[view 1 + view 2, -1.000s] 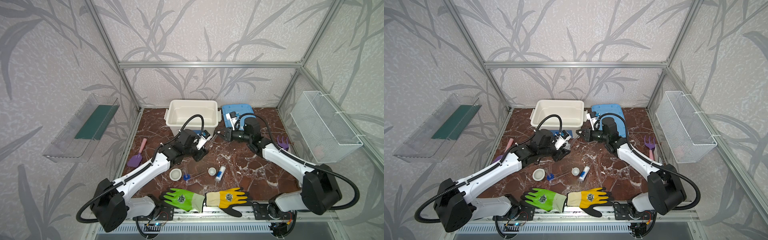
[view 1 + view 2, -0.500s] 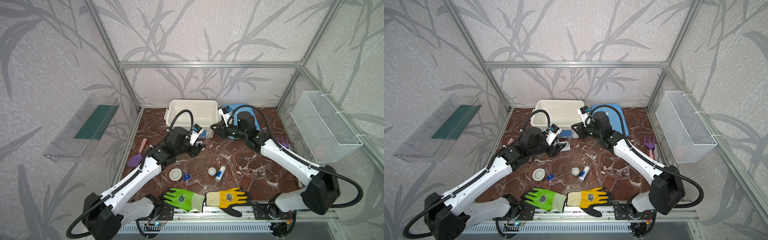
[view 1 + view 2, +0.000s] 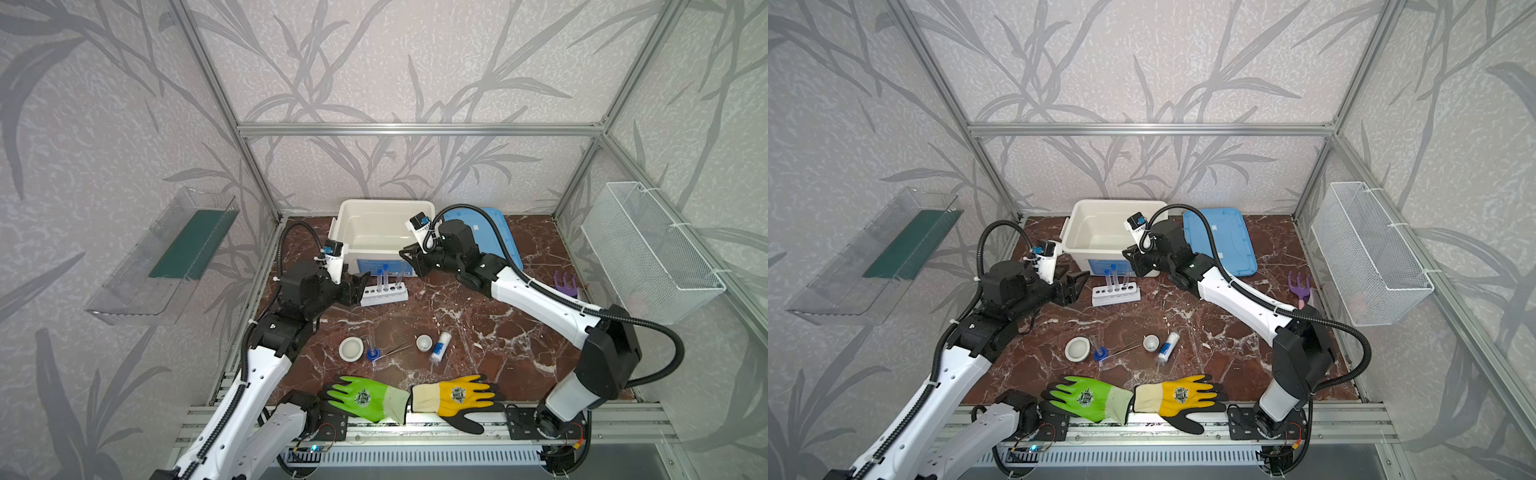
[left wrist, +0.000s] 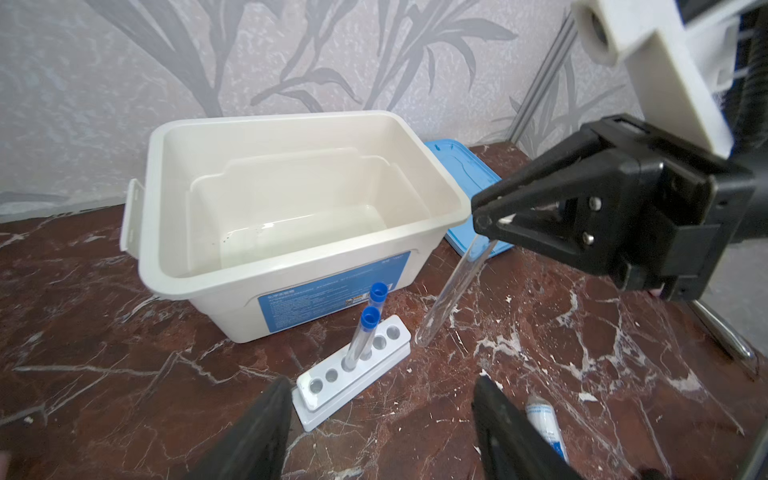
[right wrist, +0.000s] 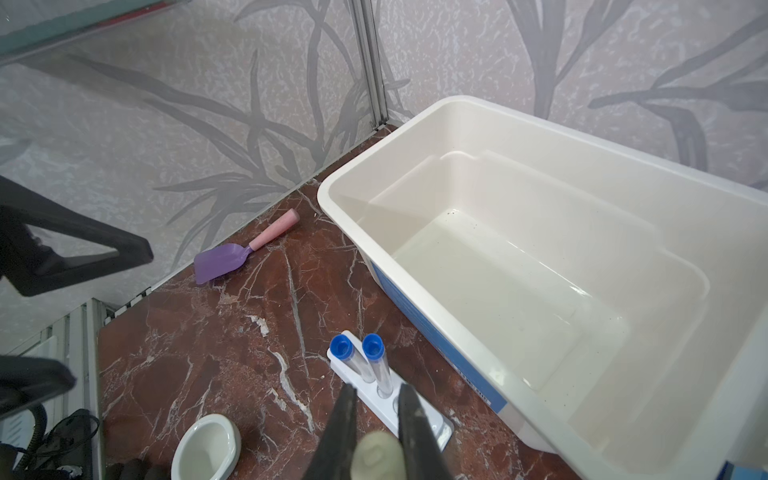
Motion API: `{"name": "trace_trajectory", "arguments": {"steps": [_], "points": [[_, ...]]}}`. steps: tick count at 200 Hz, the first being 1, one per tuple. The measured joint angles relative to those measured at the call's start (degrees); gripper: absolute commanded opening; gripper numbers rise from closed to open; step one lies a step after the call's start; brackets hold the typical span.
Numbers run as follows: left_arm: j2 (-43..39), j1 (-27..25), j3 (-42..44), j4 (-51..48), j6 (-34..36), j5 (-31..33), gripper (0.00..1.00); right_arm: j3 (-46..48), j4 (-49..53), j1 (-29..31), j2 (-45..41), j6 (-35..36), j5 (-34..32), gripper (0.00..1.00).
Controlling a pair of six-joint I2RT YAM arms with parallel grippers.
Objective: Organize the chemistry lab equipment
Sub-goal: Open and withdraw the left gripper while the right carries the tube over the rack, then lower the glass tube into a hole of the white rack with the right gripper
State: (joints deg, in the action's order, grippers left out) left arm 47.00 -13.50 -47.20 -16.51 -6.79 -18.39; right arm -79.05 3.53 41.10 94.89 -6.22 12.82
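The white six-hole rack (image 3: 384,296) (image 3: 1116,294) (image 4: 353,374) stands in front of the bin. Two blue-capped test tubes (image 3: 382,277) (image 4: 365,332) (image 5: 357,361) stand in it. My right gripper (image 3: 409,259) (image 3: 1131,259) (image 4: 484,216) (image 5: 376,395) is shut on a third clear test tube (image 4: 453,286). This tube hangs tilted with its lower end by the rack's right end. My left gripper (image 3: 355,286) (image 3: 1073,286) (image 4: 380,388) stands open just left of the rack, holding nothing. Nearer the front lie two white dishes (image 3: 351,347) (image 3: 424,342), the blue-based cylinder (image 3: 373,353), tweezers (image 3: 395,348) and the bottle (image 3: 440,346).
An open white bin (image 3: 384,205) stands behind the rack, its blue lid (image 3: 494,232) to the right. A purple trowel (image 5: 232,257) lies far left and a purple rake (image 3: 565,284) far right. Green (image 3: 365,397) and yellow (image 3: 457,395) gloves lie at the front edge. A wire basket (image 3: 648,249) hangs on the right wall.
My left gripper has drawn back to the left, away from the rack, and its jaws have widened. My right gripper has carried its tube leftward to the rack.
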Motion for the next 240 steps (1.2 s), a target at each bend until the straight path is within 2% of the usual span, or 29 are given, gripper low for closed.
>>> {"name": "trace_trajectory", "arguments": {"steps": [26, 58, 240], "points": [[-1.49, 4.20, 0.63, -0.37, -2.32, -1.22, 0.72, -1.16, -0.07, 0.72, 2.43, 0.52, -1.07, 0.13], [-0.90, 5.73, 1.38, -0.15, -3.89, -2.32, 0.73, -2.12, -0.48, 1.46, 5.11, 0.96, -2.93, 0.13], [1.25, 6.82, 1.68, 1.81, -5.46, -5.62, 0.73, -3.17, -3.41, 3.10, 11.32, 3.58, -7.74, 0.13]]}}
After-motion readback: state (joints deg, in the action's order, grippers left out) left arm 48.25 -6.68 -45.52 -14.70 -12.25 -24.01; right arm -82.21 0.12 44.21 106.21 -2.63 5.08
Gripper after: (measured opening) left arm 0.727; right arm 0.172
